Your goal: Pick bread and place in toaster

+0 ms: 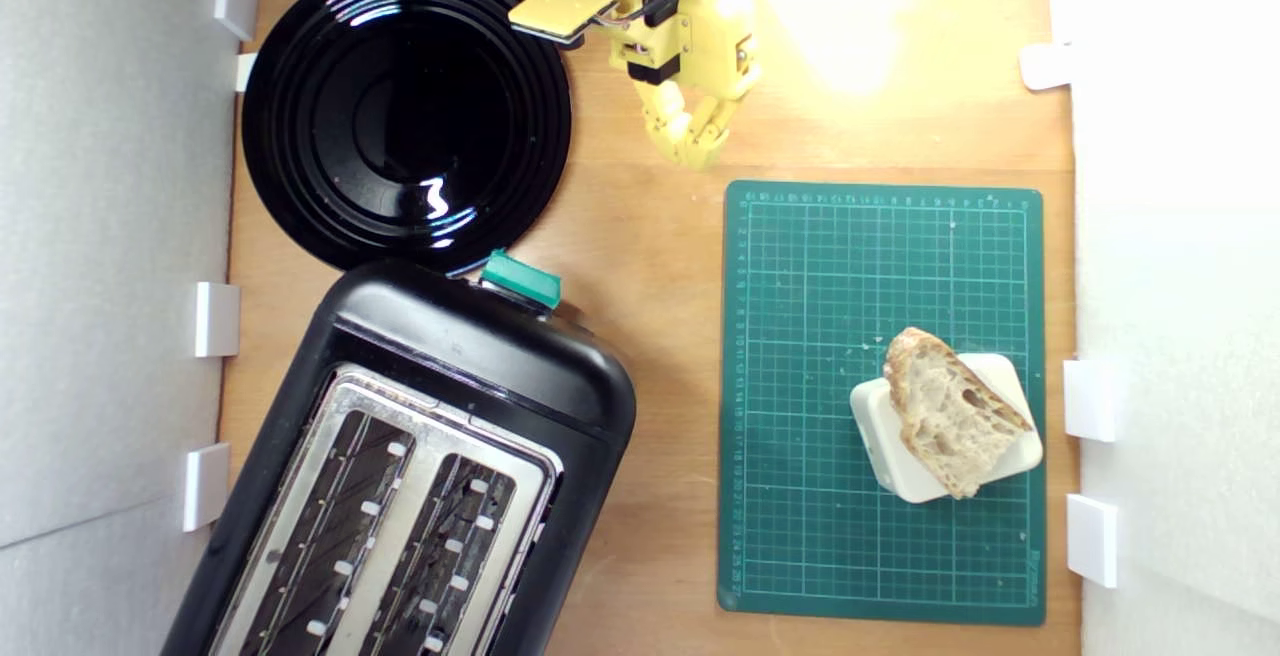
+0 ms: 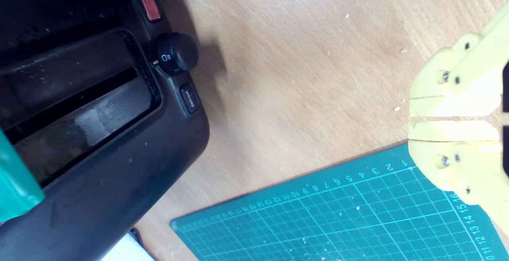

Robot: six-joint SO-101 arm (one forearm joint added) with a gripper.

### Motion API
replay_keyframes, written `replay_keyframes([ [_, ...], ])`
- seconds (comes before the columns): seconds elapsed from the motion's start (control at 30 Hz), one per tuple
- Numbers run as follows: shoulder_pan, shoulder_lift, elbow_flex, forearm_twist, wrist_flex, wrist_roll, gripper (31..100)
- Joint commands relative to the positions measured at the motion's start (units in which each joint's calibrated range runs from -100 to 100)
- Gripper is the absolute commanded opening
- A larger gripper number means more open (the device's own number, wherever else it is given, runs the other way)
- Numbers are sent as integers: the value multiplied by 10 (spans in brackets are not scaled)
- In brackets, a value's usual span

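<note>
Along the exterior view's left sits one black two-slot toaster (image 1: 420, 476), its lower end cut off by the frame edge and partly covering the rim of a single round black plate (image 1: 405, 111) behind its green lever knob (image 1: 520, 279). Mid-scene, the one yellow gripper (image 1: 697, 144) hangs over bare wooden table (image 1: 650, 336), fingers pressed together on nothing (the arm above is cropped). On the exterior view's right, one bread slice (image 1: 948, 411) lies on a white block (image 1: 900, 456) on the green cutting mat (image 1: 800, 386), well apart from the toaster.

Bare desk (image 1: 660, 336) open between toaster (image 1: 420, 456) and green mat (image 1: 880, 396). Above bread (image 1: 950, 411) nothing overhead. Black plate (image 1: 405, 111) touching toaster's lever end; white walls (image 1: 110, 236) close both sides.
</note>
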Motion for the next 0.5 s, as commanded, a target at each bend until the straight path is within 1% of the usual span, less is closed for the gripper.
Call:
replay_keyframes([
  [0.0, -2, -3, 3, 5, -6, -1, 309],
  [0.47, -1, -3, 3, 0, -6, -1, 309],
])
